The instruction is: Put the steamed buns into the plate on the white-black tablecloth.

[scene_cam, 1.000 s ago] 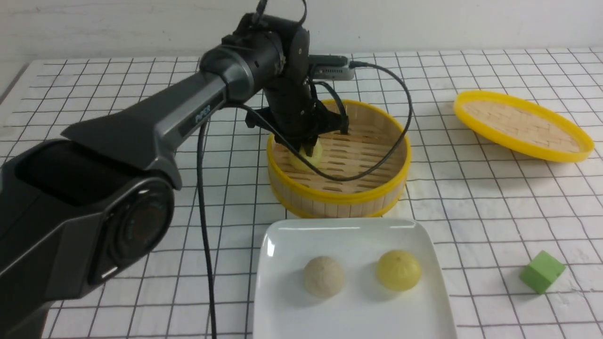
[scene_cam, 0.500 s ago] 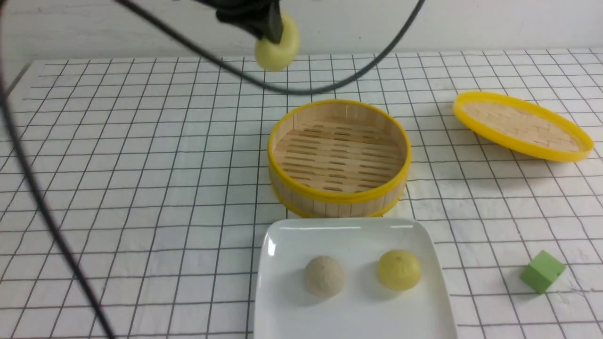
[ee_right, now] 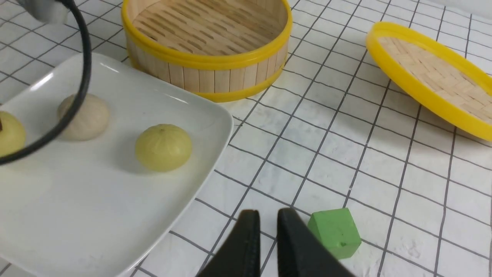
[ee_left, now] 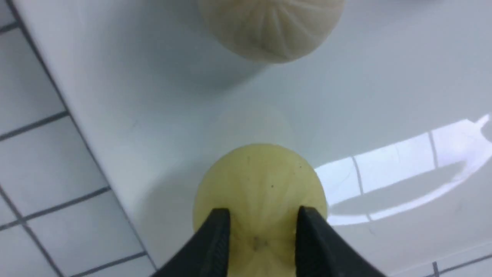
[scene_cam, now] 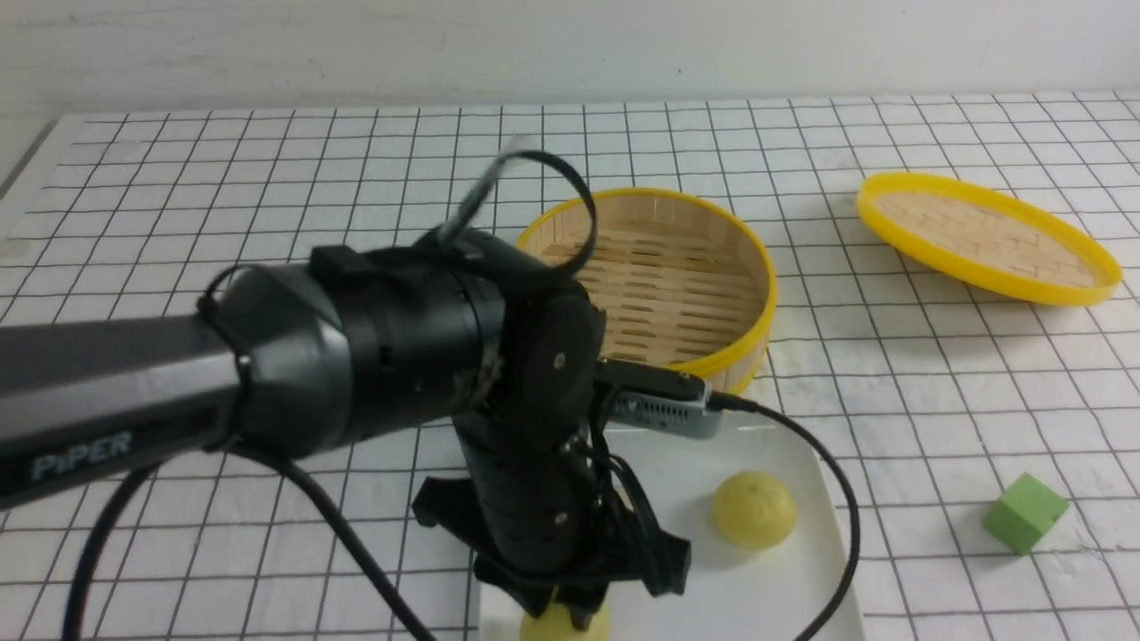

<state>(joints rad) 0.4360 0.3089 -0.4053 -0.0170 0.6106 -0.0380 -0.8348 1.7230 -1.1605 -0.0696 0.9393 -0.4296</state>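
Black grid lines cross a wrinkled white tablecloth [scene_cam: 899, 427] that runs up to a pale wall [scene_cam: 677, 44], where a robot's left gripper [scene_cam: 570, 614] reaches down over a large, glossy white plate [scene_cam: 712, 588]. At its fingertips is 1 of 3 small steamed buns, a pale yellow bun [ee_left: 261, 181], over the near part of the plate; in the left wrist view the 2 jaws stand apart with the bun between and beneath them, though whether they still pinch it cannot be told. A greyish-beige bun [ee_right: 84, 117] and a 2nd yellow bun [scene_cam: 754, 510] sit apart on the plate, the latter nearer its right side. Just beyond the plate stands a round bamboo steamer basket [scene_cam: 712, 267] with a yellow rim, its slatted floor bare where it shows, the left arm [scene_cam: 383, 347] covering part of its wall. Off to the right, a yellow-rimmed bamboo lid [scene_cam: 989, 236] lies tilted on the cloth. Nearer the camera on that side, 1 green cube [scene_cam: 1026, 514] rests on the cloth, well apart from the plate. The right gripper [ee_right: 269, 231], seen only in its own wrist view, has its 2 tips slightly parted, with nothing pinched between them, near the cube.
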